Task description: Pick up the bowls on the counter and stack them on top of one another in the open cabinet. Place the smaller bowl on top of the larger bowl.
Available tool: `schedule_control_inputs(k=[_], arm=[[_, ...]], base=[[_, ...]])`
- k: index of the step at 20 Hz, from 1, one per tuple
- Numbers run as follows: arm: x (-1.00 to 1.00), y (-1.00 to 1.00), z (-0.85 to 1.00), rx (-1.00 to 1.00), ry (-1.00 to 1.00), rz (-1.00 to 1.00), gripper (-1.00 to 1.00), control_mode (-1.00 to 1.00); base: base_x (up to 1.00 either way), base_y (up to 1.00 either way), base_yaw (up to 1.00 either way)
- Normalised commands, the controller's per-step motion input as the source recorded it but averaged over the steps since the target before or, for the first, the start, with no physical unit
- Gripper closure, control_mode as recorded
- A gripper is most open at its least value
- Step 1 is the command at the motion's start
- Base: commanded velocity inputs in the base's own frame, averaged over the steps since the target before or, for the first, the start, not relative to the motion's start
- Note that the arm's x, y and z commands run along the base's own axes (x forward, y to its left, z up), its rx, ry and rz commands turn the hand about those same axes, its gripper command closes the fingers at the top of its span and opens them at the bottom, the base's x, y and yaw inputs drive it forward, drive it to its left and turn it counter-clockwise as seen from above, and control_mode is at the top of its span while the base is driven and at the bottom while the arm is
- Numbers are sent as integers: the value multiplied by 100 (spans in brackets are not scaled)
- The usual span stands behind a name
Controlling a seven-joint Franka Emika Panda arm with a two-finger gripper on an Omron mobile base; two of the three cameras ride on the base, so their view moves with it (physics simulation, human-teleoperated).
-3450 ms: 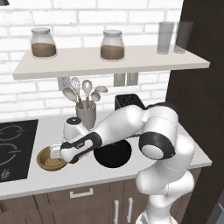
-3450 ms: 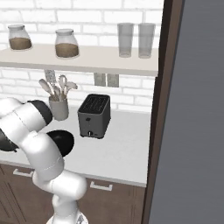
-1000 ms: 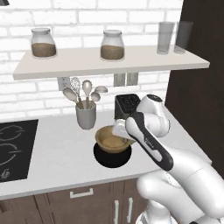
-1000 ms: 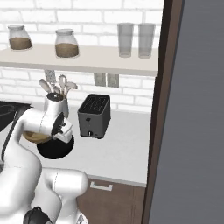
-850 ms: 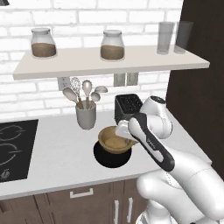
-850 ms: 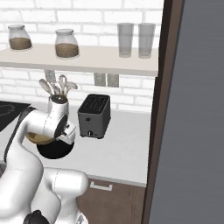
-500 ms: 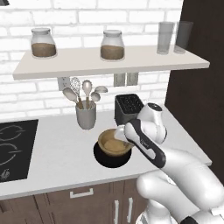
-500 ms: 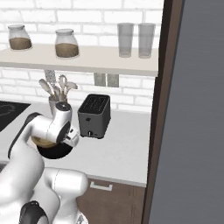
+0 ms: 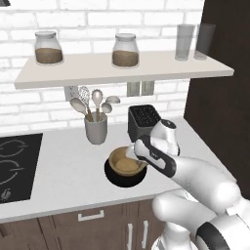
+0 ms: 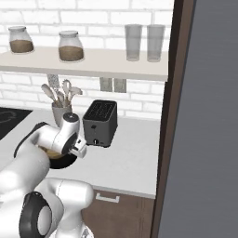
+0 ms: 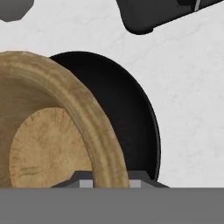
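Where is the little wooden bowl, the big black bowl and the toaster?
wooden bowl (image 9: 125,162), left base view, its lighter inside.
black bowl (image 11: 127,118), hand view, its dark inner wall.
toaster (image 10: 99,124), right base view, its front face.

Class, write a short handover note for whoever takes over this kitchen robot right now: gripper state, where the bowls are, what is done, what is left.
Gripper: shut on the smaller bowl, jaws gripping its rim.
Smaller bowl: held over the larger bowl; whether they touch is unclear.
Larger bowl: on the counter, in front of the toaster.
Open cabinet: holds jars and glasses, no bowls.
Done: small bowl picked up.
Left: both bowls into the cabinet, small one on top.
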Motion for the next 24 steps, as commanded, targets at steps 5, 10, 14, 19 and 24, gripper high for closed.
schedule_control_inputs(k=[5, 10, 14, 19, 24], arm=[[1, 0, -11, 0, 0, 0, 100, -100], [0, 0, -11, 0, 0, 0, 100, -100], [0, 0, -19, 0, -2, 0, 100, -100], [0, 0, -26, -1, 0, 0, 100, -100], [0, 0, -6, -1, 0, 0, -100, -100]], base=[[0, 0, 0], [0, 0, 0], [0, 0, 0], [0, 0, 0], [0, 0, 0]])
